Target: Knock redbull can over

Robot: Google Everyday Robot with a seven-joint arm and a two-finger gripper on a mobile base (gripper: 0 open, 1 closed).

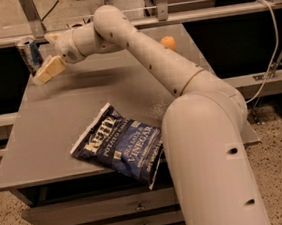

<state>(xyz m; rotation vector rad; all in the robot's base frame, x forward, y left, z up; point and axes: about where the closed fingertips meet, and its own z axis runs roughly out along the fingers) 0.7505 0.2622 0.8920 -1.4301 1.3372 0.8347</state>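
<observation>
The redbull can, slim and silver-blue, stands upright at the table's far left corner. My gripper is right beside it on its right, open, with the lower finger touching or just in front of the can's base and the upper one near the can's top. The jaws hold nothing. My arm reaches across the table from the lower right. The dark blue chip bag lies flat near the front edge.
An orange sits at the far right of the grey table, partly behind my arm. A metal rail and posts run behind the table. Drawers are below the front edge.
</observation>
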